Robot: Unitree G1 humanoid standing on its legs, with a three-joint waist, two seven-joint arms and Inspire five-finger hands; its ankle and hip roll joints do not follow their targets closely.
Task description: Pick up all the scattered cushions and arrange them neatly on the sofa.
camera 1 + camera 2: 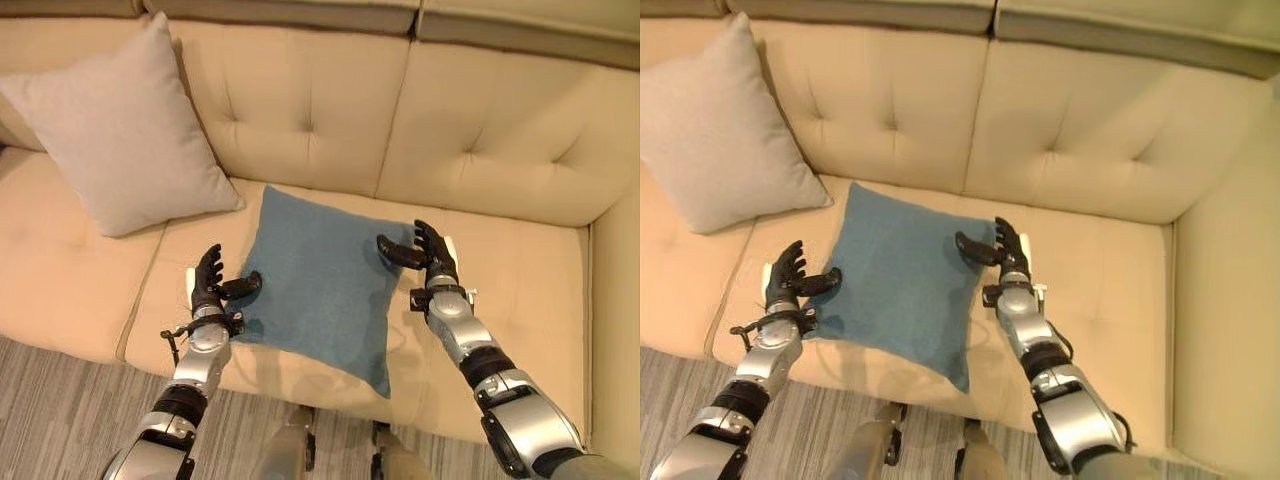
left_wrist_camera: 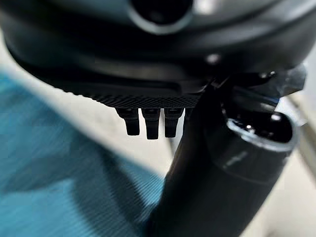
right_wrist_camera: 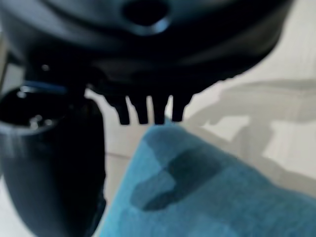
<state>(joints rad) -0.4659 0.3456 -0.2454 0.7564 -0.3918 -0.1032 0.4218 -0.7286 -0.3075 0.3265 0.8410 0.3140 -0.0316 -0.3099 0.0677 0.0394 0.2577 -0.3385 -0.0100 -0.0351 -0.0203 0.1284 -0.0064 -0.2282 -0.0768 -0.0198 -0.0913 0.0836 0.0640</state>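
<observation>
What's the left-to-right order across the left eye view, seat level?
Beige cushion → left hand → blue cushion → right hand → bare sofa seat.

Warm, soft indoor light, no harsh glare anywhere.
Head views are pretty crisp, with soft shadows under the blue cushion [image 1: 325, 285]; both wrist views go mushy up close, and the sofa [image 1: 480, 130] edges bow a bit.

The beige cushion [image 1: 710, 140] is cut off at the picture's left edge. The sofa [image 1: 480, 150] runs past the top and side edges. The blue cushion [image 2: 59, 187] shows blurred in both wrist views.
</observation>
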